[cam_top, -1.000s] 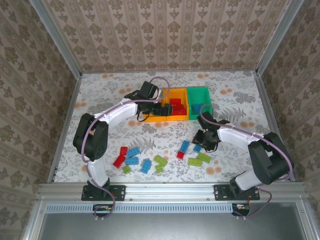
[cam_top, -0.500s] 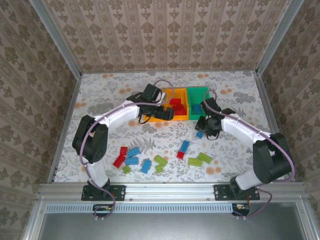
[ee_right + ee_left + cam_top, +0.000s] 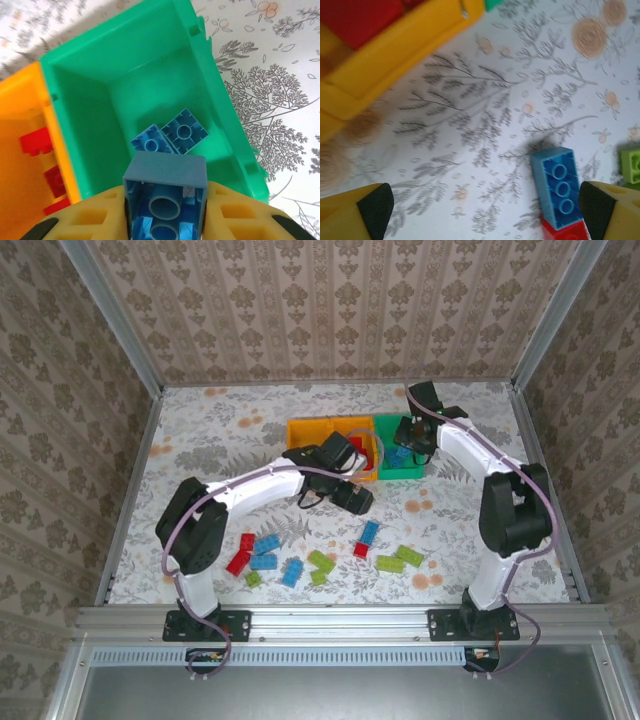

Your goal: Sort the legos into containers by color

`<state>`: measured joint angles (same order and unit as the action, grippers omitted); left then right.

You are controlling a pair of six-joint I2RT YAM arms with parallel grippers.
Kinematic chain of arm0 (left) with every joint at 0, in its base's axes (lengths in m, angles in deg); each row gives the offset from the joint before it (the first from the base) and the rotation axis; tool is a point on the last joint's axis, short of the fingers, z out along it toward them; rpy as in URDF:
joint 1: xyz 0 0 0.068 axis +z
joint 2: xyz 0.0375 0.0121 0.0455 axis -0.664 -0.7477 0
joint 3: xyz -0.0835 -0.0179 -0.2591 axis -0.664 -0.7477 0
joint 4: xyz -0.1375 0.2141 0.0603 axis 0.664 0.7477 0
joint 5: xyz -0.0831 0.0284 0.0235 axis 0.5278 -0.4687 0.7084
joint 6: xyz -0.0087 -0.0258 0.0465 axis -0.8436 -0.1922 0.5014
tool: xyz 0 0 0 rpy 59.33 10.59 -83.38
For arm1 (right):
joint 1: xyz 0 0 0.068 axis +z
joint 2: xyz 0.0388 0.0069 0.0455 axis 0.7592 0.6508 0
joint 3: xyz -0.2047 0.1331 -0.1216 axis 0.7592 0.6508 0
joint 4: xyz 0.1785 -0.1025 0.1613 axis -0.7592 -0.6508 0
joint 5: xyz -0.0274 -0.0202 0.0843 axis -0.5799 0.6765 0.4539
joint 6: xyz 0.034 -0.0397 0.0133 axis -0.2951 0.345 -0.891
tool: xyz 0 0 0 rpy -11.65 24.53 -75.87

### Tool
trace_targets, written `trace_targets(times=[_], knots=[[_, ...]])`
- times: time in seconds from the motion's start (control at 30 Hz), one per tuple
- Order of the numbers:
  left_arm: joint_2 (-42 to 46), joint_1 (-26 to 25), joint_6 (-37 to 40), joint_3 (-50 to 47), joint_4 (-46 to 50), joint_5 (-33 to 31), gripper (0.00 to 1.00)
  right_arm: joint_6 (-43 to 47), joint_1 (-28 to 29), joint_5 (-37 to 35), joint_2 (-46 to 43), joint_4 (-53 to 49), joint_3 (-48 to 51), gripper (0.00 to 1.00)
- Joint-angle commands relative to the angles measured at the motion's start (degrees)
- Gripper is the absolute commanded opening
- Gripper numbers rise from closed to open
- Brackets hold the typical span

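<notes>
Starting at the left, a loose cluster of legos (image 3: 265,560) lies on the table (image 3: 210,430), whose matte white cover is printed with grey fern sprigs and orange blooms. The bricks are glossy moulded plastic in red, blue and lime green, rectangular, with round studs on top. A second cluster (image 3: 390,560) lies further right, well apart from the bins.

The left gripper (image 3: 352,498) hangs over the table between that second cluster and the bins, its jaws spread wide with nothing between them. In its wrist view the fingers (image 3: 372,207) are yellow plastic with black rubbery pads, one at each bottom corner. Close to the right-hand one lies a long blue brick (image 3: 556,187) showing a row of three hollow inner tubes. A red brick (image 3: 565,232) touches its near end and a lime brick (image 3: 631,167) sits just beside it. The smooth, thick-walled corner of an orange bin (image 3: 395,47) crosses the upper left.

The two orange-yellow containers (image 3: 305,430) stand side by side, with the green container (image 3: 400,418) against them on the right. Red bricks (image 3: 37,142) lie in the orange one next to it.

The right gripper (image 3: 406,443) hovers over the green container. Its jaws are closed on a blue brick (image 3: 165,192) turned underside-up, so the hollow square shell and round inner tubes show. Beneath it, on the bin's smooth floor, two blue bricks (image 3: 184,132) lie touching, each square with a ring at its centre.
</notes>
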<state>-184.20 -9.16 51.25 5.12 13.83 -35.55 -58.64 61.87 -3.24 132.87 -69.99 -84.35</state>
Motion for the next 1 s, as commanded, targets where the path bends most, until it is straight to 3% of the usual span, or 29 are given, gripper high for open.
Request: trace_targets(times=[0.0, 0.17, 0.27, 0.4, 0.97], knots=[[-3.26, -2.32, -1.96, 2.41, 3.52, 1.18, 0.98, 1.34, -0.25, -1.99, 2.73, -0.97, -3.38, 0.36], [-6.56, -4.23, -2.13, 4.80, 6.92, 1.21, 0.98, 1.32, -0.26, -2.03, 6.63, -1.06, -6.64, 0.44], [-8.23, -5.13, -2.20, 6.11, 8.75, 0.27, 0.98, 1.63, -0.29, -1.86, 8.48, -2.61, -8.76, 0.61], [-9.70, -6.02, -2.45, 7.31, 9.70, 0.06, 0.97, 1.49, -0.29, -1.26, 7.24, -2.24, -8.04, 0.72], [-13.62, -8.65, -3.02, 10.88, 11.39, 1.09, 0.93, 1.48, -0.65, -2.15, -7.17, 0.19, 4.51, 0.80]])
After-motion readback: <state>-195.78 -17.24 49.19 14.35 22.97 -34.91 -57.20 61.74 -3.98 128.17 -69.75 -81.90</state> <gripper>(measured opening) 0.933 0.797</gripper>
